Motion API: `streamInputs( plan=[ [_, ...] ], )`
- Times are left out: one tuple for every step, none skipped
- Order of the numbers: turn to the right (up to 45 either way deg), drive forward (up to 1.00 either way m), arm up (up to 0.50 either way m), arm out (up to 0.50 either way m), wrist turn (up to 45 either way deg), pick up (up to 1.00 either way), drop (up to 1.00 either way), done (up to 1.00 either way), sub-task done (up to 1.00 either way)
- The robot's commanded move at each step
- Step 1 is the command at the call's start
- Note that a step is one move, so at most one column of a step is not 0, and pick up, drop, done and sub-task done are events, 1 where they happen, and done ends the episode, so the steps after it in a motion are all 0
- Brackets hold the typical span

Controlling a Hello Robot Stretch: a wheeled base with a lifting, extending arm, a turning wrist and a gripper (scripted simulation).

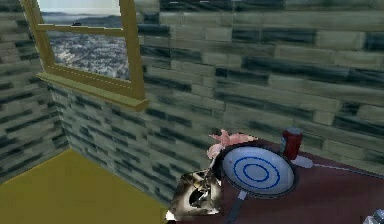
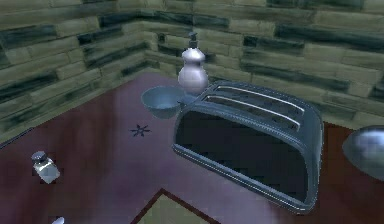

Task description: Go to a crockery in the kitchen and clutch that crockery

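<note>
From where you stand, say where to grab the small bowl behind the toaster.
Probably the bowl rim toward the arm side view's left, from above: it sits upright, bare tabletop there, while the toaster and white bottle crowd the other side.

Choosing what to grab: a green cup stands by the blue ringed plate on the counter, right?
No, the cup is red, not green. The forward view shows it standing by the blue ringed plate on the counter.
</note>
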Motion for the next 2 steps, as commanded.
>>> streamInputs(
  plan=[
    [0.0, 0.00, 0.38, 0.00, 0.0, 0.00, 0.00, 0.00, 0.00],
    [0.0, 0.00, 0.00, 0.38, 0.0, 0.00, 0.00, 0.00, 0.00]
  ],
)
